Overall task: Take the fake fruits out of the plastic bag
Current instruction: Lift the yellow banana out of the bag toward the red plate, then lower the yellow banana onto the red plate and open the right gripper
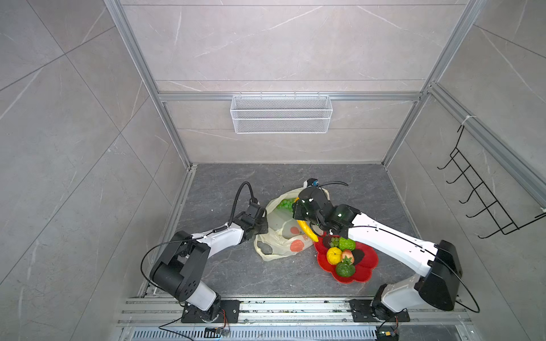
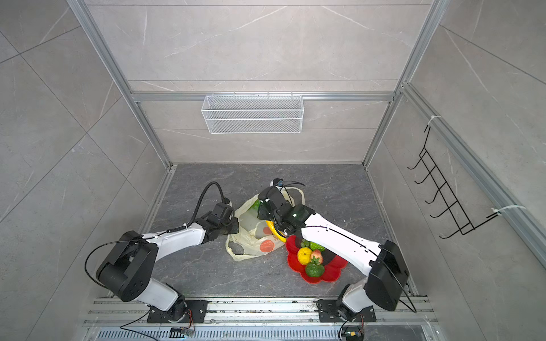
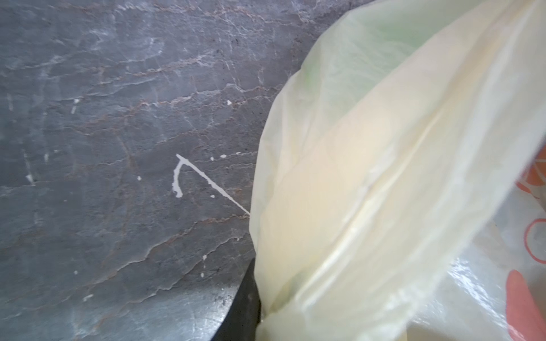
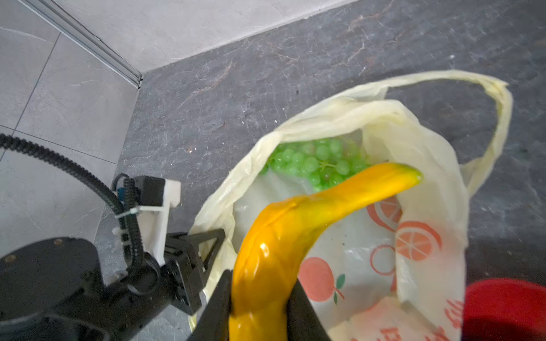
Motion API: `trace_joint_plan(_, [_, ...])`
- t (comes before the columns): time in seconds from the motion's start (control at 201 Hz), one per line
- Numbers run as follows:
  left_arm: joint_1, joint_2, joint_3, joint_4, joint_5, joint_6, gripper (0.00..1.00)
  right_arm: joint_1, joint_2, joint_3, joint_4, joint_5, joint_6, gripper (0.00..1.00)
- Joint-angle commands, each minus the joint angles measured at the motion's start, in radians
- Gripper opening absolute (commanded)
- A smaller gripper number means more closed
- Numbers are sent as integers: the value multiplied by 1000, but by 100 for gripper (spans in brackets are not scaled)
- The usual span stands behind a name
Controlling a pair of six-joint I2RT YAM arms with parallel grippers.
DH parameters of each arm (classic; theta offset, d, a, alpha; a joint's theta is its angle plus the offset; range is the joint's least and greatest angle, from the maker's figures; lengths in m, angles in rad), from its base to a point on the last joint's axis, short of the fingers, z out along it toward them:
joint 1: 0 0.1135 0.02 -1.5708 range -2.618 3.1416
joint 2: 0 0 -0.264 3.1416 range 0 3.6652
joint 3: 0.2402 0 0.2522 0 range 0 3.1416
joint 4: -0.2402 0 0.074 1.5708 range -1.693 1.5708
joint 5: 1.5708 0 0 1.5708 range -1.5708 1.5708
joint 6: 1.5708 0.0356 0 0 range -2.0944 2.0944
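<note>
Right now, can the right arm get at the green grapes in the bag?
Probably not yet: the right gripper is shut on the banana. Otherwise the way looks free: the left gripper holds the plastic bag open and the green grapes lie uncovered.

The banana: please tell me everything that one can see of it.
The banana is long, curved, glossy yellow-orange plastic with a ridge along it and a greenish tip. The fingers of the right gripper clamp it near its middle. One end points over the open mouth of the plastic bag, near the grape bunch inside. Whether it touches the bag I cannot tell.
</note>
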Motion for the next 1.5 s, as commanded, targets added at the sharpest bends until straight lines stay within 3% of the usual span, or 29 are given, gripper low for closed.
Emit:
trace_joint_plan(0.0, [15,-36,6,-23,-50,-15,18,7,-62,-89,-38,30,86,18])
trace_joint_plan(0.279, [83,-69,-32,-12,-23,-39,19,6,-99,-229,-29,18,115,17])
trace_joint_plan(0.652, [99,-62,-34,-9,-13,-39,19,12,-183,-350,-54,-40,18,16])
trace_joint_plan(1.499, [100,-39,-28,-2,7,-39,19,61,-192,-447,-118,46,7,17])
